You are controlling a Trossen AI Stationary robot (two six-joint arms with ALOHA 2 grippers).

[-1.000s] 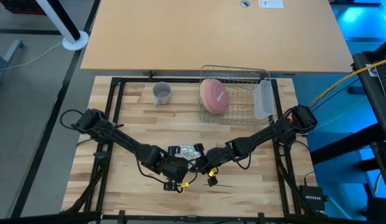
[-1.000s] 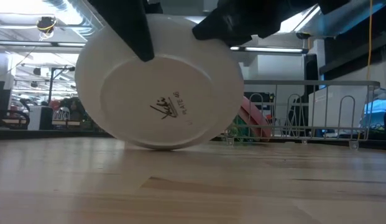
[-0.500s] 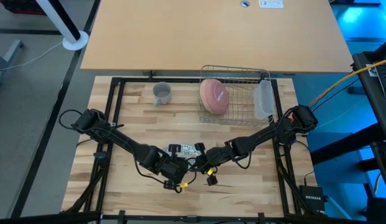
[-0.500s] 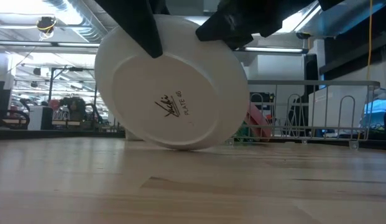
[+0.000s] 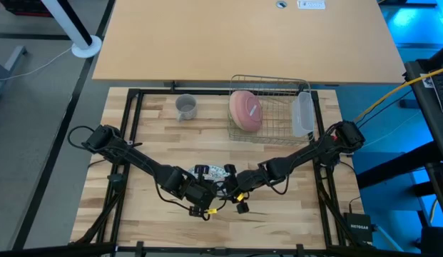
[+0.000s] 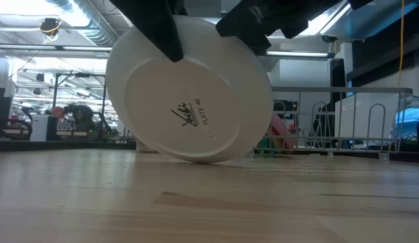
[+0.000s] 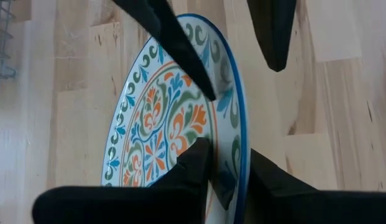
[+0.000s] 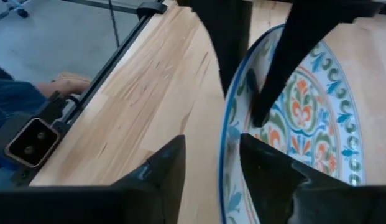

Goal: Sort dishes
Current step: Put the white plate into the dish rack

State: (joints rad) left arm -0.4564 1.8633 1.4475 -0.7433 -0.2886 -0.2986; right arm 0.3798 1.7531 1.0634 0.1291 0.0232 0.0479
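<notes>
Versus a second ago, we're seeing the patterned plate [image 6: 189, 91] shifted toward the wire rack [image 5: 271, 107] side in the low view and tipped a bit more; it's standing on edge on the bench [image 5: 157, 143], well in front of the rack, white underside toward the low camera. Cup, pink plate and tub are sitting where they were.

Left gripper [image 7: 225, 171] is pinching the plate's blue rim, one finger on the painted face, the other behind it. Right gripper [image 8: 212, 155] is straddling the same rim with its fingers [image 8: 161, 171] spread, a gap showing on each side; a second ago it was clamped, so we're reading it as letting go.

Counting what we're seeing: two plates, the patterned one and one pink plate [image 5: 245, 111] leaning on edge inside the rack; one grey cup [image 5: 186, 107] on the bench just beside the rack; one translucent tub [image 5: 302, 114] at the rack's far end from the cup.
</notes>
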